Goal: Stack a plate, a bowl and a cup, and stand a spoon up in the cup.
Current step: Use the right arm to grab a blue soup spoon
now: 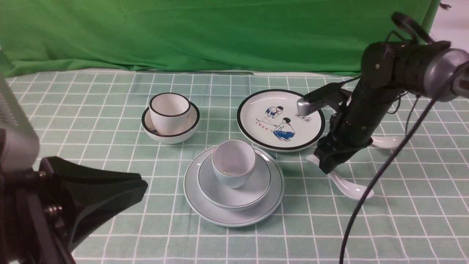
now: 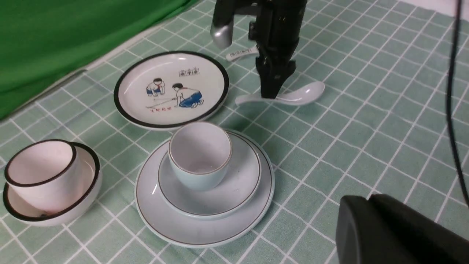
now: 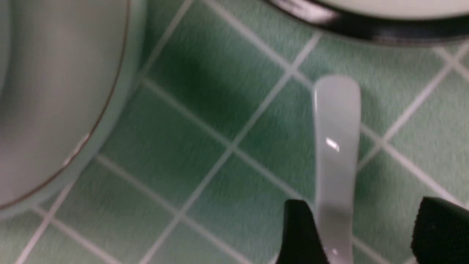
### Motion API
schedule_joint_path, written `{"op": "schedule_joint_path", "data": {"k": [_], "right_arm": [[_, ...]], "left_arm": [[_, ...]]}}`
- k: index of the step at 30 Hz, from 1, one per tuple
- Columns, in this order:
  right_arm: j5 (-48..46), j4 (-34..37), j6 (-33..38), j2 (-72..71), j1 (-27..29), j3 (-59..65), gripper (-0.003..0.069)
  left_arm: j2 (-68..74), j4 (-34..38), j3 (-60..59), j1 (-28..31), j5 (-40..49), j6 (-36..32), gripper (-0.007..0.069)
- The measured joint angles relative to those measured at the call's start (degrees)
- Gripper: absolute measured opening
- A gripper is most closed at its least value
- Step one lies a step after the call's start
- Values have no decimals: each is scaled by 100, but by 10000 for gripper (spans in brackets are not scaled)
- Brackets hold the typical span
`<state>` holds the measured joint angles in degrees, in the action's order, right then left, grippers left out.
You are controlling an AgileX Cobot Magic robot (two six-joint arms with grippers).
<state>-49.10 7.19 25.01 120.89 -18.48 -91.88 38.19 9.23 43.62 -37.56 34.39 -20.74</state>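
Note:
The pale plate lies at the table's middle with the pale bowl on it and the pale blue-white cup upright in the bowl. The stack also shows in the left wrist view: plate, bowl, cup. The plain white spoon lies flat to the stack's right. My right gripper is open, down over the spoon's handle, one finger against it and the other apart. My left gripper is shut and empty, near the front left.
A black-rimmed plate with cartoon children lies behind the spoon. A black-rimmed cup stands in a black-rimmed bowl at the back left. A second spoon with marks on its handle lies behind my right arm. Green cloth backs the table.

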Motion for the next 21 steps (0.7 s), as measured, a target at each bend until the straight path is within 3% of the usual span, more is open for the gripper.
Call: {"op": "schedule_joint_path", "data": {"k": [8, 11, 16, 21], "right_arm": [[24, 2, 15, 408, 0, -264, 432], [26, -15, 19, 416, -5, -264, 380], [-85, -34, 14, 415, -110, -264, 162], [-513, 77, -119, 221, -174, -157, 167]], "left_arm": [[-7, 149, -5, 0, -62, 12, 8], [-7, 178, -5, 0, -62, 12, 8], [-7, 201, -5, 0, 54, 12, 9], [-7, 195, -5, 0, 306, 12, 9]]}}
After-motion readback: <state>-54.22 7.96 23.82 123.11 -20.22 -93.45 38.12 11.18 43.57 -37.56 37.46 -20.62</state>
